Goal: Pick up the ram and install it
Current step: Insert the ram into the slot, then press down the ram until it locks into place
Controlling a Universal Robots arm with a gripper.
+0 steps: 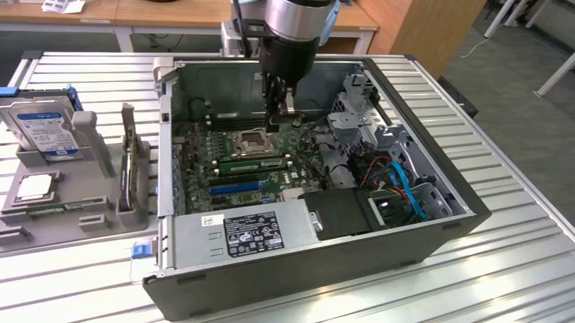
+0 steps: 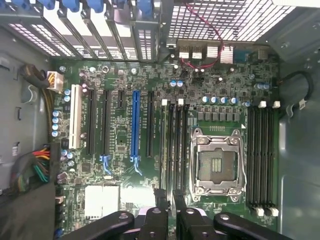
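Gripper: reaching down into the open computer case [image 1: 297, 286] from above, gripper [image 1: 274, 125] hanging over the motherboard [image 1: 202, 151] near the far edge of the processor socket [image 1: 252, 142].
Gripper state: fingers [image 2: 160, 202] parallel with a narrow dark gap between them; parted a little, nothing visibly gripped.
Ram: long green stick [image 1: 256, 161] standing in a slot just beside the processor socket, on its near side in the exterior view; apparently seated, though the angle leaves that unsure.
Gripper to ram: fingertips above the stick, seemingly apart from it.
Wrist view: gripper [image 2: 170, 200] over the board, in line with the long black slots beside the socket [image 2: 217, 160].
Room around gripper: open board on all sides; metal drive cage [image 1: 359, 121] towards the exterior view's right, case wall towards its left.
Near edge: power supply [image 1: 242, 232] against the case's front wall.
Outside the case: grey parts tray [image 1: 36, 235] with a hard drive [image 1: 40, 128], well apart, on the exterior view's left.
Surface: ribbed metal table [image 1: 512, 269].
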